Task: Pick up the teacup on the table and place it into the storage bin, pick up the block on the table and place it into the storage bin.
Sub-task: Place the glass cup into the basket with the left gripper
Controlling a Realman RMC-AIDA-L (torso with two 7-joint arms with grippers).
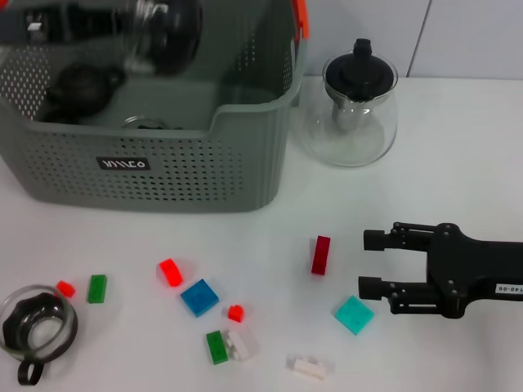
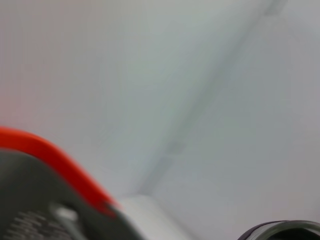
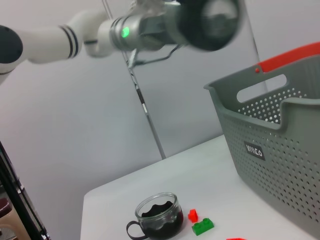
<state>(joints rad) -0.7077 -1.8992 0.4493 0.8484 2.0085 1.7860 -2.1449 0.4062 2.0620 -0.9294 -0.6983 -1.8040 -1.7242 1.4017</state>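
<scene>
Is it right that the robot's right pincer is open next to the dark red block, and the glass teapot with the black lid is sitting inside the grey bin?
Not quite. The head view shows the glass teapot standing on the table beside the storage bin, not inside it. The rest holds: the right pincer is open next to the dark red block.

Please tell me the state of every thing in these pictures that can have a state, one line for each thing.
storage bin: upright on the table, open top, a dark teapot inside.
teacup: upright on the table, outside the bin.
glass teapot: upright beside the bin, black lid on.
dark red block: on the table, standing on edge.
right hand: open, empty, low beside the dark red block.
left hand: above the bin; fingers not visible.
</scene>
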